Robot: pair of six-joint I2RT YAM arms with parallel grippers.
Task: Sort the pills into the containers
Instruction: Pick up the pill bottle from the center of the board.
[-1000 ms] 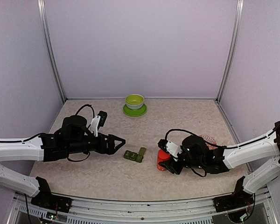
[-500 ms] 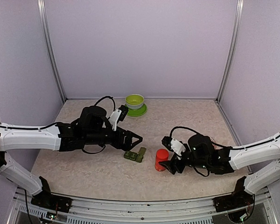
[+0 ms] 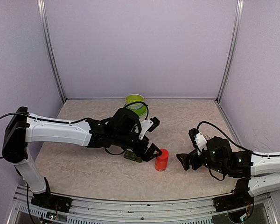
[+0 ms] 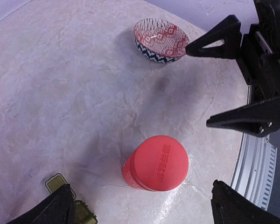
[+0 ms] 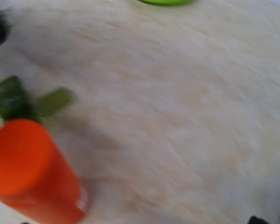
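The red bottle (image 3: 162, 159) stands upright with its lid on, held by neither gripper. My left gripper (image 3: 151, 152) hovers open beside and over it; in the left wrist view the bottle (image 4: 155, 163) lies between the spread fingers (image 4: 56, 210). The dark green containers (image 3: 132, 156) lie just left of the bottle, partly under the left gripper. My right gripper (image 3: 181, 162) is open, a short way right of the bottle, with nothing in it. The right wrist view is blurred, showing the bottle (image 5: 32, 172) and containers (image 5: 18, 100). No pills show.
A lime-green bowl on a saucer (image 3: 135, 101) stands at the back, partly behind the left arm. The red-and-white patterned bowl (image 4: 161, 39) sits on the right, behind my right gripper (image 4: 197, 86). The table's metal front rail (image 4: 254, 163) is near.
My right gripper opened off the red bottle and drew back to the right. The left arm swept right across the table, ending at the bottle with its fingers still open.
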